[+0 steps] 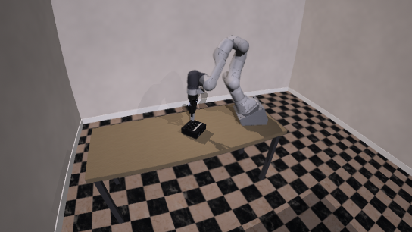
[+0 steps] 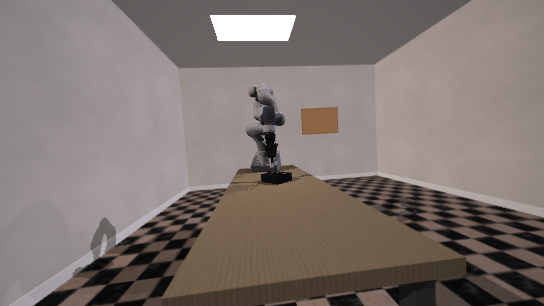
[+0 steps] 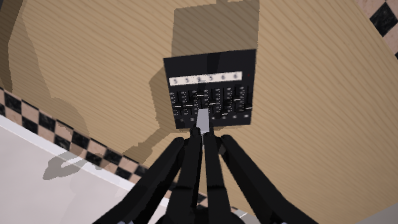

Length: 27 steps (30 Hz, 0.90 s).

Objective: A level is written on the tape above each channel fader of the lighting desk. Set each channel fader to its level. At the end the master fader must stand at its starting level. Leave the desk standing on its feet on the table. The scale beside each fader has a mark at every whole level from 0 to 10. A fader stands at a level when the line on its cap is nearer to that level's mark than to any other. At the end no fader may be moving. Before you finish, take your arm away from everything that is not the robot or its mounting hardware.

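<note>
The black lighting desk stands on the table. In the wrist view its tape seems to read 5, 5, 9, 5, 6, 6 from left to right; the third digit is blurred. The first cap and second cap stand at similar heights. The third cap is higher, the fourth near mid-scale, the fifth low, the sixth above middle. The master cap is at the far right. My gripper is shut and empty, its tips over the desk's near edge, hiding the third fader's lower part.
The wooden table extends around the desk. The arm's base stands at one end of the table. The desk and arm cast shadows on the table top. Whether the tips touch the desk is unclear.
</note>
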{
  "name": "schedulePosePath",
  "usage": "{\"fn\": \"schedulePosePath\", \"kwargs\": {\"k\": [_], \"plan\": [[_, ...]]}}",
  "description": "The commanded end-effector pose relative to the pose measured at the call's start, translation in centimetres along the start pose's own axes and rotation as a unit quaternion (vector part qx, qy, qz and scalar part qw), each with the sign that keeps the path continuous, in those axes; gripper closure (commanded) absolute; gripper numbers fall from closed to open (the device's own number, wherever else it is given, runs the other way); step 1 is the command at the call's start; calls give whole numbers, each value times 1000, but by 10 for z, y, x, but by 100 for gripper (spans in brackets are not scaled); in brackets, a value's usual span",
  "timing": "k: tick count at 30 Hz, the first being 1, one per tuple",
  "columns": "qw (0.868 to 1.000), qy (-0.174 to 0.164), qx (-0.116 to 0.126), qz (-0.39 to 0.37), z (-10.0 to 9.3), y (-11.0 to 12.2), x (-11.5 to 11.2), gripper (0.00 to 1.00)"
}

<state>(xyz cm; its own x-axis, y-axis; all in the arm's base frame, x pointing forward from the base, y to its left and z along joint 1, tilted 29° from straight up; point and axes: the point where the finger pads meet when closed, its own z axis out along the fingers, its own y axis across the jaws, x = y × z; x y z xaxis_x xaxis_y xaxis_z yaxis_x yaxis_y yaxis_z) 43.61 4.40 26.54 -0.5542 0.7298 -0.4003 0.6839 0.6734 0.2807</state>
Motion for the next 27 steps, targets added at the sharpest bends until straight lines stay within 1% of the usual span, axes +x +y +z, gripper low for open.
{"fn": "schedulePosePath", "kwargs": {"k": [1, 3, 4, 27], "plan": [[1000, -1, 0, -3, 1, 21, -20, 100], [1000, 0, 0, -2, 3, 35, -35, 100], [1000, 0, 0, -2, 3, 38, -38, 100], [1000, 0, 0, -2, 3, 39, -38, 100]]}}
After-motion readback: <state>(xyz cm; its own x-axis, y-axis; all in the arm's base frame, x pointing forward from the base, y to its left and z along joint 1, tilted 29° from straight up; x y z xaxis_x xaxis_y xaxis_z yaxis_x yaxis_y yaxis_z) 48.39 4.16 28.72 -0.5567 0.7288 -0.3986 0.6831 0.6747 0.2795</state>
